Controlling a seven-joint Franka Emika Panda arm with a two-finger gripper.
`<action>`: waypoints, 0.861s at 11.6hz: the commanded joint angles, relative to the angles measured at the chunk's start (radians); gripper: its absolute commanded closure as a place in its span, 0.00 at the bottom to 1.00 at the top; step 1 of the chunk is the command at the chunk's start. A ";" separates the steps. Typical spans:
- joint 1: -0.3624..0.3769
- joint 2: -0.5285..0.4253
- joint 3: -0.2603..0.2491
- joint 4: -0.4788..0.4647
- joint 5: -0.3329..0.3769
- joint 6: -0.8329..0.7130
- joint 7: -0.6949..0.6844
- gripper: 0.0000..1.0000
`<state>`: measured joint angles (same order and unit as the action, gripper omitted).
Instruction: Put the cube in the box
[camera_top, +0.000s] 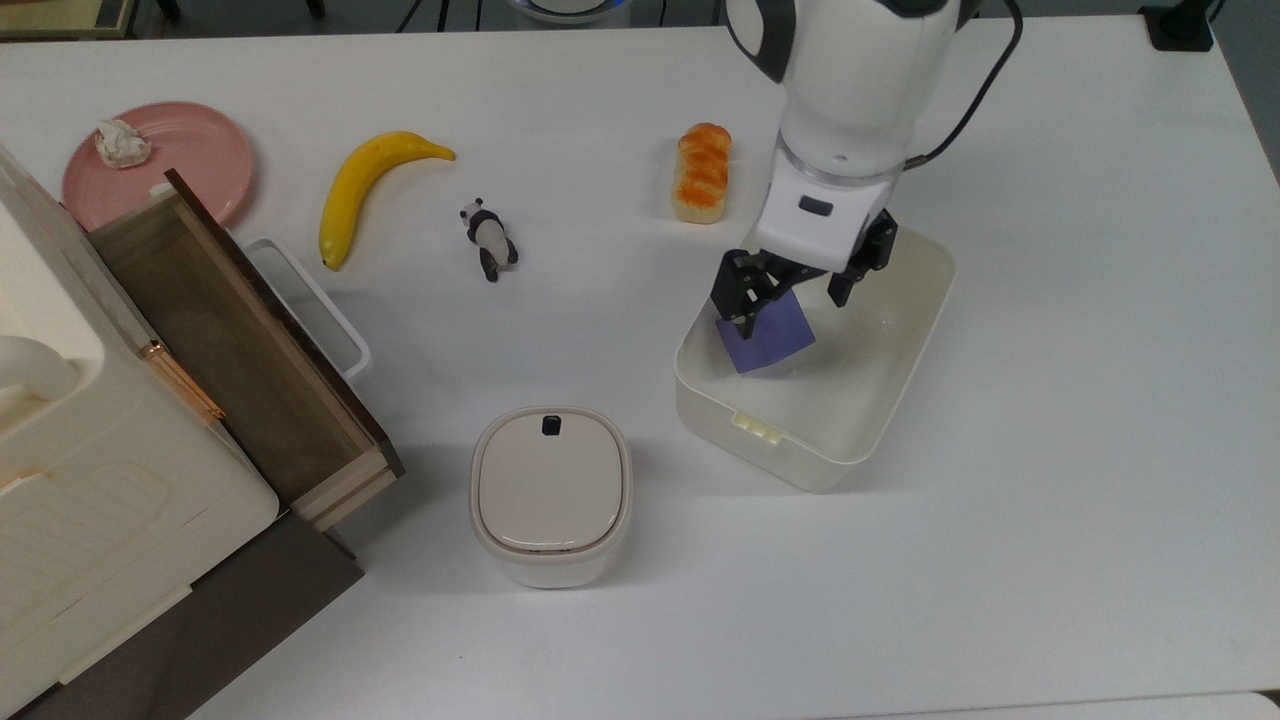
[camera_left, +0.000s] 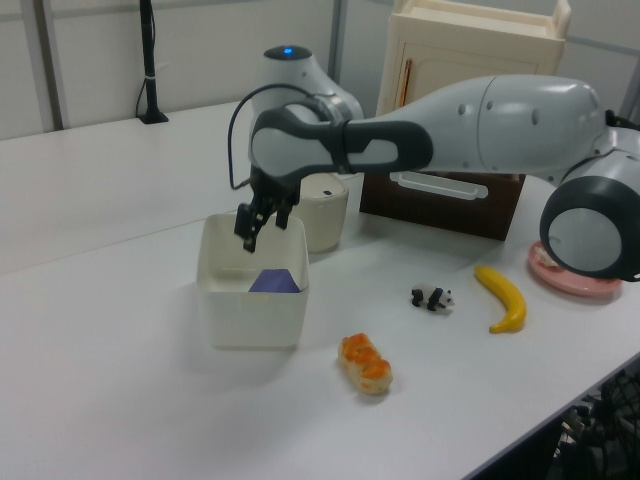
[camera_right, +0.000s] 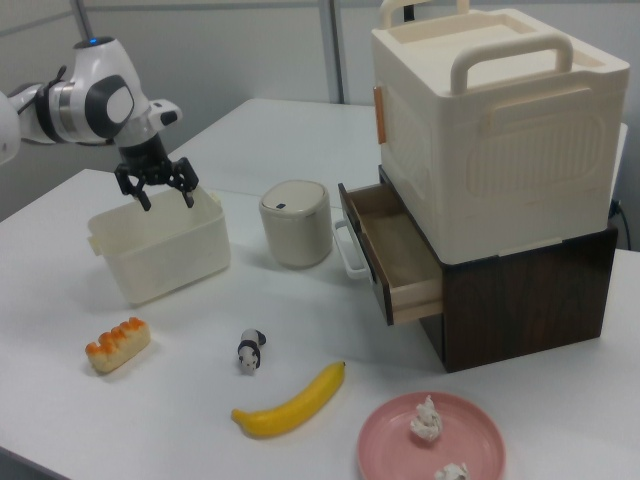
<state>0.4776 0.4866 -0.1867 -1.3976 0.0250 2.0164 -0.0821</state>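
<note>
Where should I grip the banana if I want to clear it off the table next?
Take the banana across its thick middle, coming straight down from above. It lies flat on the table with open space on both sides, so the fingers can straddle the curve; the ends taper and would likely slip.

The cube (camera_top: 766, 340) lies inside the box (camera_top: 905, 385) — the tool (camera_top: 792, 294) spread apart just above it.

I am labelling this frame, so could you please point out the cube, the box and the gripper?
cube (camera_top: 766, 340), top view, its purple top face.
box (camera_top: 860, 455), top view, its cream rim.
gripper (camera_top: 795, 295), top view, midway between the open fingertips.
</note>
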 joint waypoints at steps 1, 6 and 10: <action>-0.080 -0.106 0.001 -0.024 -0.025 -0.124 0.022 0.00; -0.227 -0.207 0.004 -0.066 -0.109 -0.278 0.232 0.00; -0.326 -0.229 0.044 -0.090 -0.151 -0.275 0.231 0.00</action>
<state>0.1797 0.2996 -0.1749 -1.4368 -0.1019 1.7414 0.1227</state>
